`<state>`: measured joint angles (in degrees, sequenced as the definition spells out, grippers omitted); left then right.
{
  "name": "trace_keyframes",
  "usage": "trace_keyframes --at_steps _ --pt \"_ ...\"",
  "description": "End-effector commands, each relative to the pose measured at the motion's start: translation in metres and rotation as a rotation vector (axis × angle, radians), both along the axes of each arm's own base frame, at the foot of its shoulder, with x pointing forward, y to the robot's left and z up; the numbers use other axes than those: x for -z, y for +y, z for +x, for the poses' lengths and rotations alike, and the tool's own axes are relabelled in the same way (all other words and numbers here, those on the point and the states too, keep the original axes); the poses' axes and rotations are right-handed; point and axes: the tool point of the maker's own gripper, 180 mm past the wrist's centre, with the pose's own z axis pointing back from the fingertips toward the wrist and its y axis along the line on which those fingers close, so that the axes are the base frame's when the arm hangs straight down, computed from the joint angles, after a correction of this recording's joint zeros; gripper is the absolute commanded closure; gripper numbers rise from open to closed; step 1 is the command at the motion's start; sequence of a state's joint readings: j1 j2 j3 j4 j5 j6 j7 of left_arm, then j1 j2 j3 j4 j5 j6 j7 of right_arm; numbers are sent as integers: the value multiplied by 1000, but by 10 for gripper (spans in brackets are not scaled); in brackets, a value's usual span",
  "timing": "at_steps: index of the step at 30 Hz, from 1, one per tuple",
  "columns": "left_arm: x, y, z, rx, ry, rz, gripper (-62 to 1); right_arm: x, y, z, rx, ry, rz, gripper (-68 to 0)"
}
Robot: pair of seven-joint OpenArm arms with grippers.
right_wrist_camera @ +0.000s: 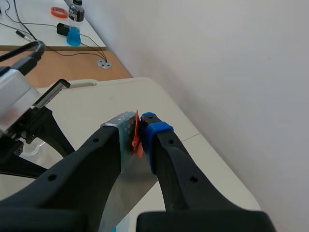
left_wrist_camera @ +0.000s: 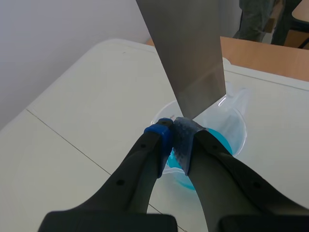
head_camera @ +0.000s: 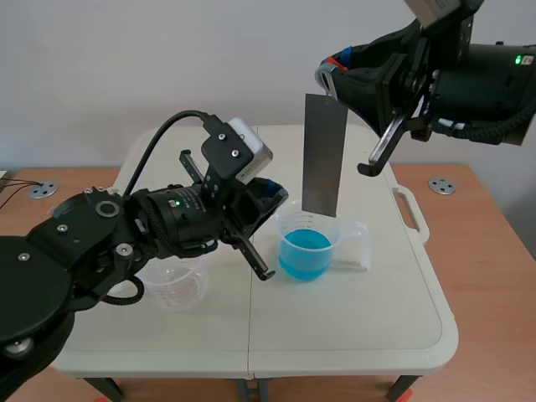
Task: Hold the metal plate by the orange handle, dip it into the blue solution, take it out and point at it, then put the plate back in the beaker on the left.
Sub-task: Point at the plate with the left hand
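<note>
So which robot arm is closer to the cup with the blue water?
Left. The left end effector sits right beside the cup, while the right end effector is high above it, holding the metal plate.

My right tool (right_wrist_camera: 140, 126) clamps the small orange handle (right_wrist_camera: 137, 137) at the top of the grey rectangular metal plate (head_camera: 325, 155), which hangs upright with its long side vertical. Its lower edge is over the mouth of the clear plastic beaker (head_camera: 289, 224), above the blue solution (head_camera: 305, 254) pooled inside. The empty clear beaker (head_camera: 180, 291) stands upright on the bench (head_camera: 352, 310), apart to the left.
</note>
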<state>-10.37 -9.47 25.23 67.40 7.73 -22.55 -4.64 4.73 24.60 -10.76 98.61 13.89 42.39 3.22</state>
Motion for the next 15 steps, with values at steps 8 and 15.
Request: trace_keyframes --at_steps 8,15 --pt "2 -10 -1 29 -12 -24 -18 -11 0 0 -15 -30 17 -11" --pt "4 -10 -2 31 -14 -15 -18 -11 0 0 -15 -30 17 -11"
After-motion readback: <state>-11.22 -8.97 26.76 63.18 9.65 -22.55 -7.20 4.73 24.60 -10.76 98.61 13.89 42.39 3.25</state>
